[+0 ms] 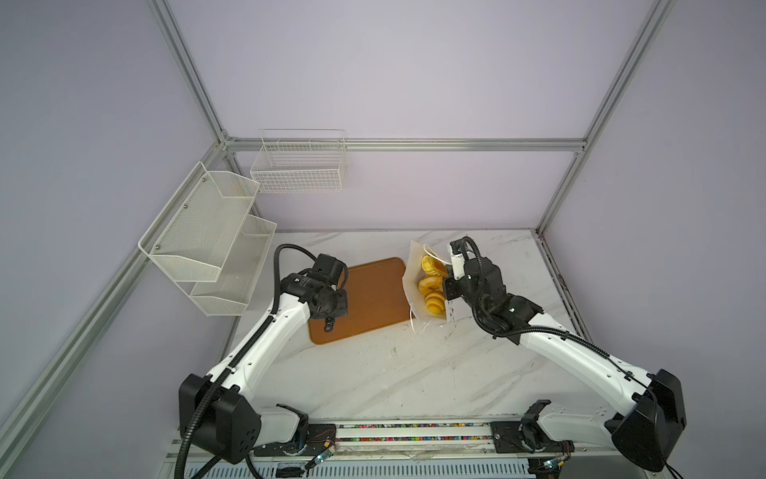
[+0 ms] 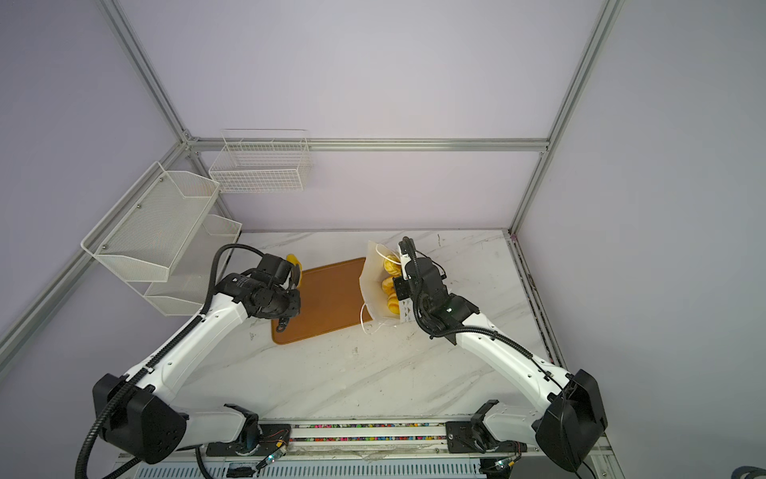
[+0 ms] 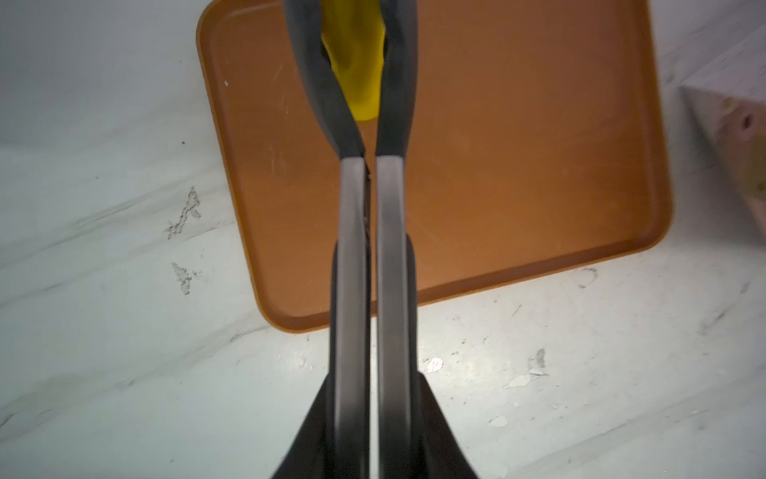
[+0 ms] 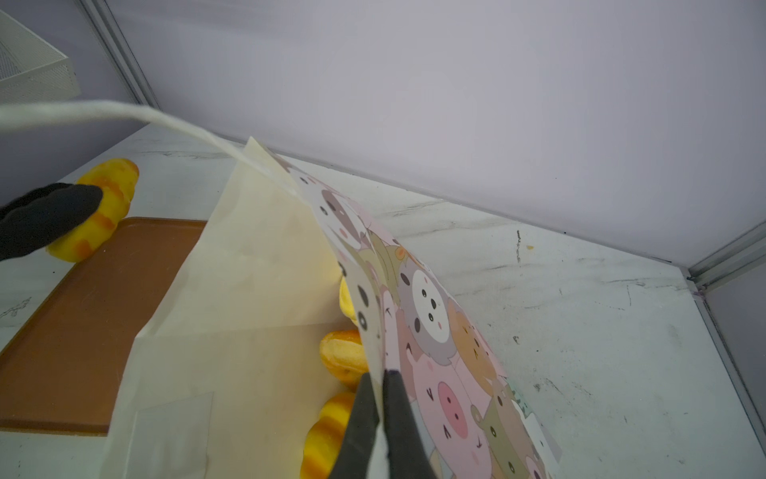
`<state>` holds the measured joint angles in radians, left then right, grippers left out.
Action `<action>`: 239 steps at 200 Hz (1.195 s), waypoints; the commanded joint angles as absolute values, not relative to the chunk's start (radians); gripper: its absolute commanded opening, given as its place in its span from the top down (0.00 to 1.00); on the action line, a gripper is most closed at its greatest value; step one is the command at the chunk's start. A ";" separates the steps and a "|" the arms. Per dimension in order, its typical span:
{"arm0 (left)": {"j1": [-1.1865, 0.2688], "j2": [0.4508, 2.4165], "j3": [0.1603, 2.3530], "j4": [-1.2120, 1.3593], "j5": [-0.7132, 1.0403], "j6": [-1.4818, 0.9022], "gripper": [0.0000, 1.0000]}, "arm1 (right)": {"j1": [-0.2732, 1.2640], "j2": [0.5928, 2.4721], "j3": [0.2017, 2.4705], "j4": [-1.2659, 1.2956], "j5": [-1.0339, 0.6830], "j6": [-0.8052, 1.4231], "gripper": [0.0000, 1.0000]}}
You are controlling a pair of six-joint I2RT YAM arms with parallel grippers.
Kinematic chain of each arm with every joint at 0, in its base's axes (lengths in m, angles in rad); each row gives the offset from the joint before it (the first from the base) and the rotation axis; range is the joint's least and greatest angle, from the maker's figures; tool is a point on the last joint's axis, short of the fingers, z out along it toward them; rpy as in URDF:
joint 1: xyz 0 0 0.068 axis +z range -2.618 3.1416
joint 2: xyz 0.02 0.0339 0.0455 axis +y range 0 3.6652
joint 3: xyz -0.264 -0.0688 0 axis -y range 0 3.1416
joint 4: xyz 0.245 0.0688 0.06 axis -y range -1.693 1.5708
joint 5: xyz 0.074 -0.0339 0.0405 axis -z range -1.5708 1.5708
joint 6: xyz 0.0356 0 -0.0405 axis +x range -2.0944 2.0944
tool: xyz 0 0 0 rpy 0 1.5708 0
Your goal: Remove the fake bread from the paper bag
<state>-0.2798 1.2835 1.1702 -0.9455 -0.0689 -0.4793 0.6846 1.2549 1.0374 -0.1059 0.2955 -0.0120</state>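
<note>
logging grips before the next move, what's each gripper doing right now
left gripper: shut on a piece of fake bread.
right gripper: shut on the paper bag wall.

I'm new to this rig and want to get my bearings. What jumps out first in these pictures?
The left gripper is shut on a ridged yellow loaf, held above the brown tray's far left corner. To the right, the right gripper pinches the cartoon-printed wall of the paper bag, whose open mouth shows three more yellow breads inside.
</note>
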 commanded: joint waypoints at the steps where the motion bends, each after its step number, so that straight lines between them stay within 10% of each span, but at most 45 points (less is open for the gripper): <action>1: -0.163 1.211 1.043 -0.706 0.172 -0.506 0.97 | 0.679 1.234 1.029 -0.107 0.296 -0.002 1.00; 139: 0.198 1.248 0.642 -0.213 0.817 -0.660 0.97 | 0.679 1.243 1.032 -0.101 0.289 -0.004 1.00; 195: 0.284 1.288 0.554 -0.185 0.846 -0.668 0.95 | 0.678 1.256 1.039 -0.097 0.285 -0.012 1.00; 239: 0.315 1.283 0.568 -0.370 0.750 -0.632 0.74 | 0.678 1.262 1.038 -0.096 0.287 -0.014 1.00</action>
<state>0.2932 1.3029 0.5850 -0.2703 0.8005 -0.6495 0.6830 1.2556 1.0374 -0.1059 0.2947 -0.0124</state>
